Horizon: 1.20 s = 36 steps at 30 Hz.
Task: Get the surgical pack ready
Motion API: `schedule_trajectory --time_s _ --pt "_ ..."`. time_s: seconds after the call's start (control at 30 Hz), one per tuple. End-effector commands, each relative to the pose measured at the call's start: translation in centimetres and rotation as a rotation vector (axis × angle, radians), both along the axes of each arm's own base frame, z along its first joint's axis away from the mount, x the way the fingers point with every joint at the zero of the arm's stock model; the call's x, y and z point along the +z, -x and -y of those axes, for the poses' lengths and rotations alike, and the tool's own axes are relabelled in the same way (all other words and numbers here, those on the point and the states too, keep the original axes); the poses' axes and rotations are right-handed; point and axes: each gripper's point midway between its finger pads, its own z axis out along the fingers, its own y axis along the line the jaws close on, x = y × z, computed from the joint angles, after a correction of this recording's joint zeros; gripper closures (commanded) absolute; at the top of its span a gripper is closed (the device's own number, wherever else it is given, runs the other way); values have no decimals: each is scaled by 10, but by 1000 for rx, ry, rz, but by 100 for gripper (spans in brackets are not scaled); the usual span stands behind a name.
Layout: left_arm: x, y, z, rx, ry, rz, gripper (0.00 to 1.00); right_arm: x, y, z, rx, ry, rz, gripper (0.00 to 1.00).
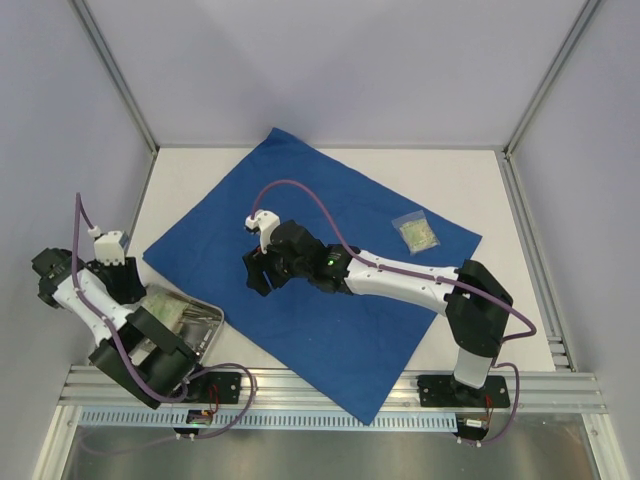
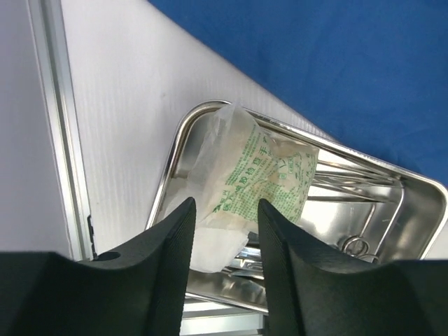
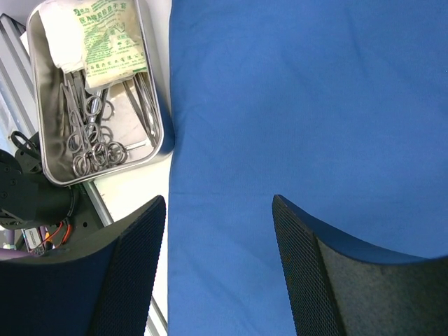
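**A:** What was hidden or hard to read?

**B:** In the top view the left arm [image 1: 100, 310] covered much of the steel tray [image 3: 49, 119], though the left gripper [image 2: 225, 210] did show there. The green print on the packet [image 2: 259, 175] was too small to read. What the small clear bag [image 1: 417, 233] held, at the right of that frame, was unclear.

**A:** And the materials?

**B:** The tray was shiny, round-cornered metal holding ring-handled steel instruments [image 3: 87, 133]. The packet was crinkled and translucent.

**A:** The surgical pack?

**B:** The surgical pack [image 1: 330, 330] was matte royal-blue cloth, spread flat as a diamond across the middle of the white table [image 1: 450, 180]. It was faintly rumpled. Its lower corner lay over the rail [image 1: 400, 385], and its left edge was just beside the tray.

**A:** The hands?

**B:** The left gripper's jaws stood partly apart over the packet, and contact could not be told. The right gripper [image 3: 217, 203], its black fingers [image 3: 133, 280] grid-textured, hovered wide over the cloth, holding nothing.
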Motion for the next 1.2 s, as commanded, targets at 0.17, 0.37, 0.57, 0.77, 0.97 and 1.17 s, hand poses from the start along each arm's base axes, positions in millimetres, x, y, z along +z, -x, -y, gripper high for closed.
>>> schedule_trajectory --time_s 0.17,0.37,0.57,0.77,0.97,1.17 --pt "-30 -4 17 -38 -31 -28 55 24 -15 13 -76 -59 3 35" --pt "-65 1 10 8 28 -136 58 7 -49 48 -218 -59 -92 36" --pt "-70 2 11 7 29 -137 58 8 -87 104 -366 -51 -84 36" --pt "-55 0 15 -3 26 -104 57 16 -151 219 -656 10 -11 32" --pt "-23 -3 30 -24 72 -49 51 -6 -207 357 -997 189 -25 29" --pt "7 -4 40 -45 83 -3 48 -71 -223 424 -1082 358 -186 28"
